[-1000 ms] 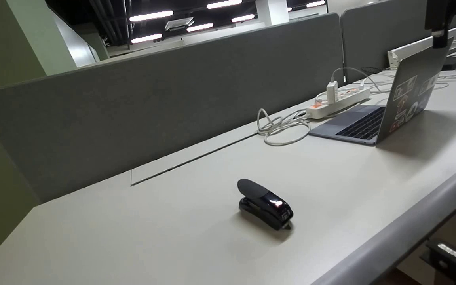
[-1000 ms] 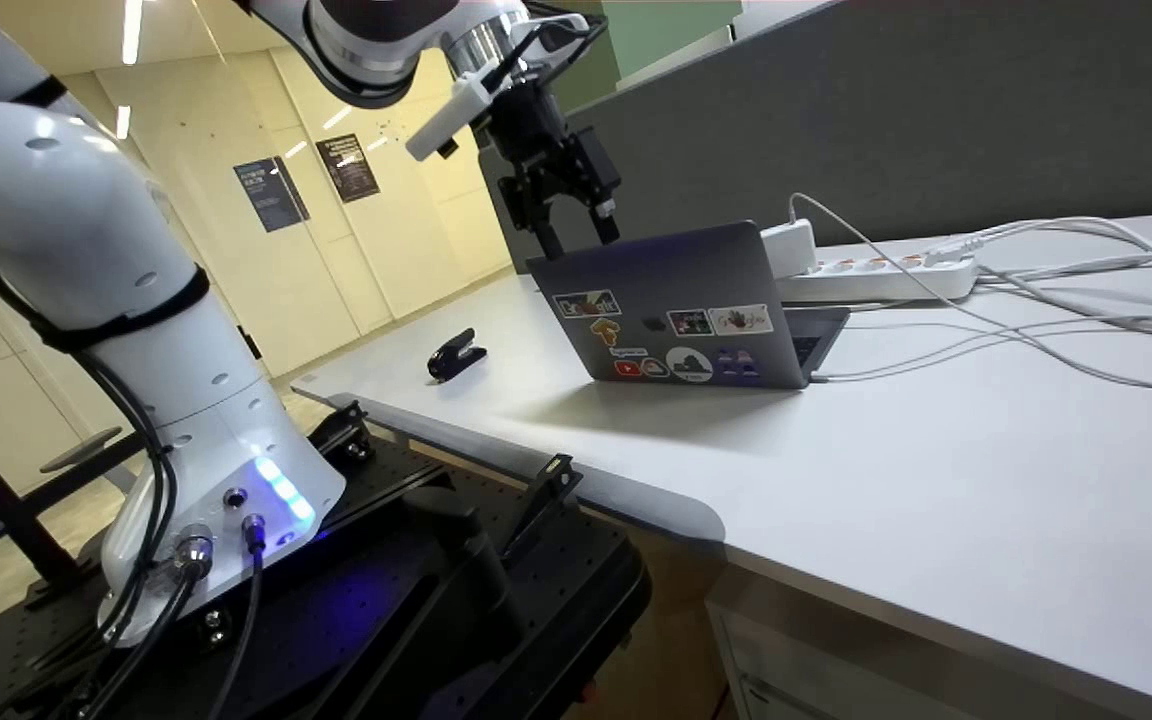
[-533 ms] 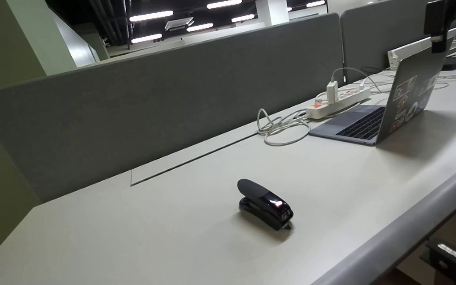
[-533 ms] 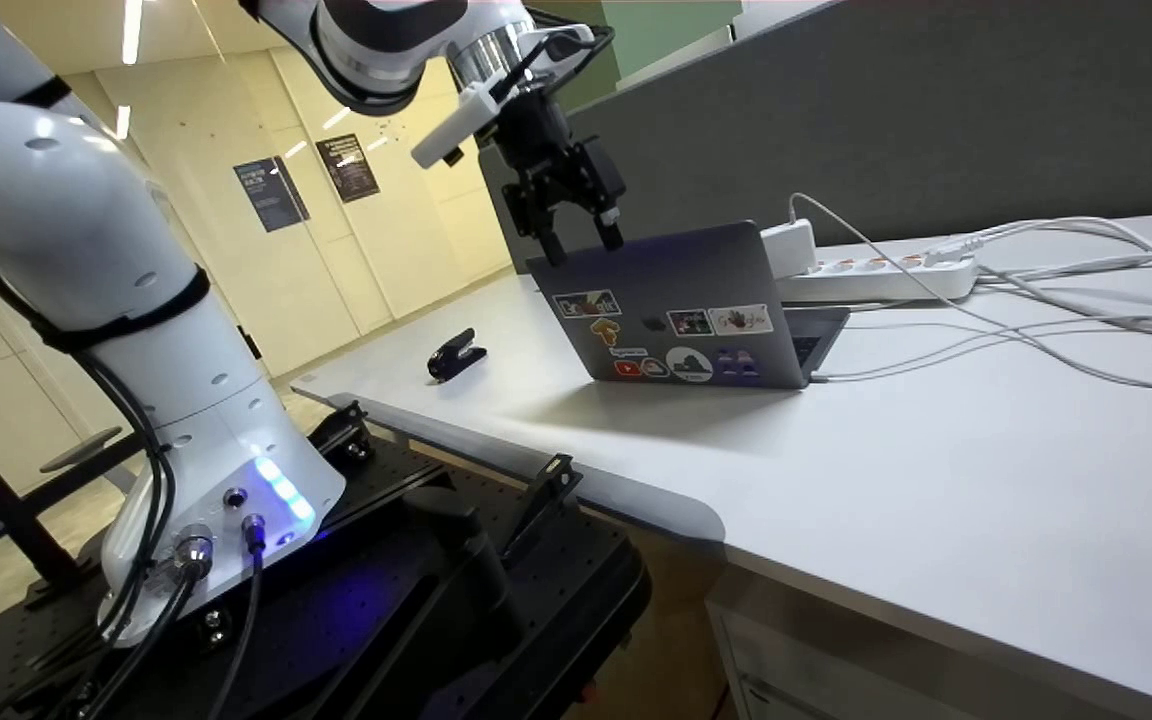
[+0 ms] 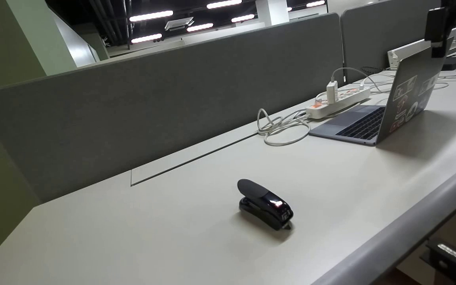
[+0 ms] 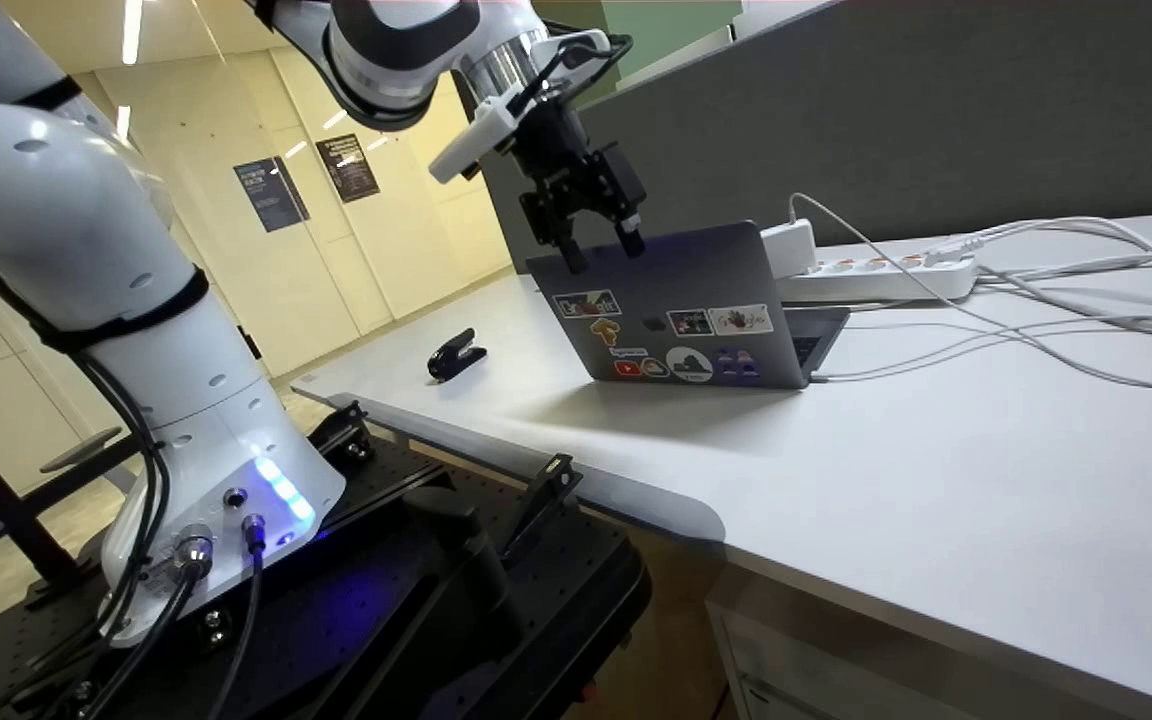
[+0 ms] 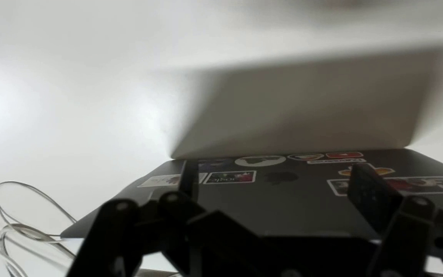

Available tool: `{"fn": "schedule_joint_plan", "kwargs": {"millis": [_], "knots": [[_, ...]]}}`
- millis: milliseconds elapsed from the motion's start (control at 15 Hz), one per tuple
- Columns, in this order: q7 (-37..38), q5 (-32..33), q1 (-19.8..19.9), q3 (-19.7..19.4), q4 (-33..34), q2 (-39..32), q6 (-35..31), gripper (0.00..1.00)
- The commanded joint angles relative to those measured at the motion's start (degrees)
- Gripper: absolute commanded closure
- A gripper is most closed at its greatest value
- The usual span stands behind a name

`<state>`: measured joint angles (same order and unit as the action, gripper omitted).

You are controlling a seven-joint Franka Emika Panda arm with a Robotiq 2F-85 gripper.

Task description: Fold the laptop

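The silver-grey laptop stands open on the desk, its stickered lid raised and leaning slightly back; the lid shows in both exterior views [image 5: 416,79] [image 6: 676,285]. Its dark keyboard [image 5: 364,122] faces the grey partition. My black gripper is at the lid's top edge on its stickered outer side, in both exterior views [image 5: 451,44] [image 6: 603,252]. The gripper is open with nothing between its fingers. In the wrist view the open fingers [image 7: 274,169] spread over the stickered lid [image 7: 275,207]. I cannot tell whether a finger touches the lid. The screen is hidden.
A white power strip [image 5: 341,103] [image 6: 876,283] with cables [image 5: 283,128] lies beside the laptop along the partition [image 5: 196,107]. A black stapler-like object [image 5: 265,204] [image 6: 455,356] lies on the desk, apart from the laptop. The desk's rounded edge [image 6: 576,475] is on the robot base's side.
My gripper has moved slightly down and across toward the middle of the laptop lid's top edge, still open. The laptop and the stapler-like object have not moved.
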<state>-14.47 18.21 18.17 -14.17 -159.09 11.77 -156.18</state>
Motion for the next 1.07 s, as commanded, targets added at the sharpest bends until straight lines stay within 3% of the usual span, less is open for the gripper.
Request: {"fn": "schedule_joint_plan", "kwargs": {"millis": [0,467,1000], "knots": [[2.37,1.96,1.28,-0.02,1.78,-3.31,-3.77,0.0],[2.38,5.05,2.08,0.31,3.79,-7.54,-13.28,0.0],[1.11,3.66,0.91,-0.6,9.3,-12.27,-13.44,0.0]]}}
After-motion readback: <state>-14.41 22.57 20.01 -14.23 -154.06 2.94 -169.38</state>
